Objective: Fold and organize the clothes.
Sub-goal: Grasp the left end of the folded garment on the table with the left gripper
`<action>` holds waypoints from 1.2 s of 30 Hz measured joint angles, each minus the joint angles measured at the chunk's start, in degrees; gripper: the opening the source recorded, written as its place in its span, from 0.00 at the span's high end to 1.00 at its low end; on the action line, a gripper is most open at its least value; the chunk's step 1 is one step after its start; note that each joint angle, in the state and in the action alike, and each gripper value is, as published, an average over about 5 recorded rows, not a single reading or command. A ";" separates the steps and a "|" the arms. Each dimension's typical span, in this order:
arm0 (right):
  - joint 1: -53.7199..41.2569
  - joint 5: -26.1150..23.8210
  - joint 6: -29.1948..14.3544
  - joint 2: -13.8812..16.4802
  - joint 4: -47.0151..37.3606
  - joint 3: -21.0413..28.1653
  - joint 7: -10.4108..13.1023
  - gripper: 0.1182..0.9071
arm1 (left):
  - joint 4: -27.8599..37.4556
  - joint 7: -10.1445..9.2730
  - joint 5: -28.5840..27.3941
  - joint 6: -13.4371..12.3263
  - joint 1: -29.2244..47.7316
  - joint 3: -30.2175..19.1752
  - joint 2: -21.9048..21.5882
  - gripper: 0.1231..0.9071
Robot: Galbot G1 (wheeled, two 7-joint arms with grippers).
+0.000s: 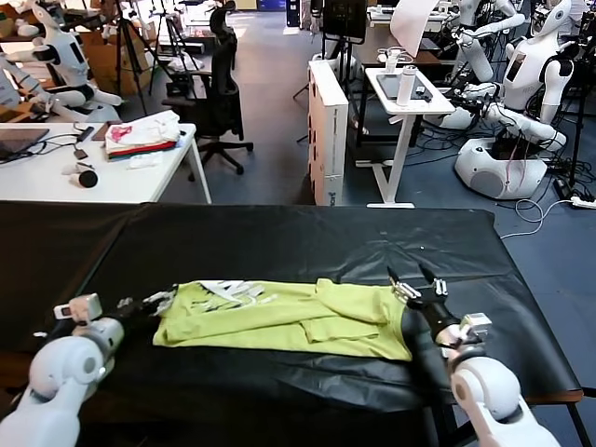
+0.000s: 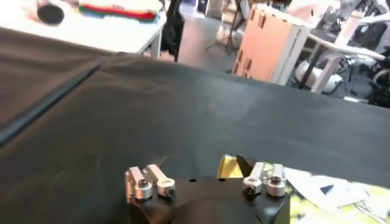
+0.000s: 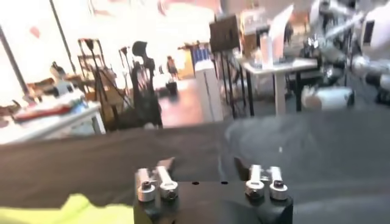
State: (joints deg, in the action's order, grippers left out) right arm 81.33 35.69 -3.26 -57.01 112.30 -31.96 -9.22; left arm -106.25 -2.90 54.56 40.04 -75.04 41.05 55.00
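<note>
**Lime shirt folded, both grippers spread**

Lime T-shirt (image 1: 289,318) lies folded at the middle of the black table (image 1: 279,247). Left gripper (image 1: 160,300), at its 9 o'clock edge, and right gripper (image 1: 414,279), at 3 o'clock, stand wide apart, holding nothing. Behind, at 11 o'clock, a white desk (image 1: 140,177).

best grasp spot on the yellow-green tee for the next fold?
Judging by its pose, the T-shirt lies as a flat, wide band on the black table, so its two short ends suit a pinch. The open left gripper sits at the end with the white print, the open right gripper just off the other end. Each could come in low from its own side.
</note>
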 joint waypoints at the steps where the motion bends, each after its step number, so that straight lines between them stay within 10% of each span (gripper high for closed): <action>1: 1.51 0.35 -0.72 0.36 0.77 -0.89 -0.84 0.00 | -0.10 0.54 1.10 0.43 -0.52 0.41 -0.36 0.00; 36: 11.91 -0.89 -1.96 0.14 3.26 -5.20 -2.79 0.00 | 1.20 6.50 5.42 1.96 -2.30 0.81 1.02 0.00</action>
State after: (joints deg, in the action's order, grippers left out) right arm 93.25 34.79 -5.22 -56.87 115.55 -37.17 -12.01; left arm -105.05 3.60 59.98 42.00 -77.33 41.86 56.02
